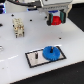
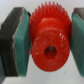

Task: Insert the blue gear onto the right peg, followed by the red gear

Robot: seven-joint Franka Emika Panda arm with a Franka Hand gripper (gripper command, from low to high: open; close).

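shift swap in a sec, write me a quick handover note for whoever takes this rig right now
Gripper: shut on the red gear, fingers pressing both its sides, held in the air above the table.
Blue gear: lying on the grey plate, at the plate's end on the exterior view's right; looks seated there, its peg's tip showing through the centre hole.
Other peg: bare.
Done: blue gear placed, red gear picked up.
Left: carry the red gear to the plate and seat it.

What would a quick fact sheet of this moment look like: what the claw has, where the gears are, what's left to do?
gripper: shut on the red gear, held above the table
blue gear: already on the grey plate, on the side toward the exterior view's right
free peg: thin dark pin, bare, beside the blue gear
white table: also holds a pale block-like object, too blurred to name
left to do: red gear not yet placed
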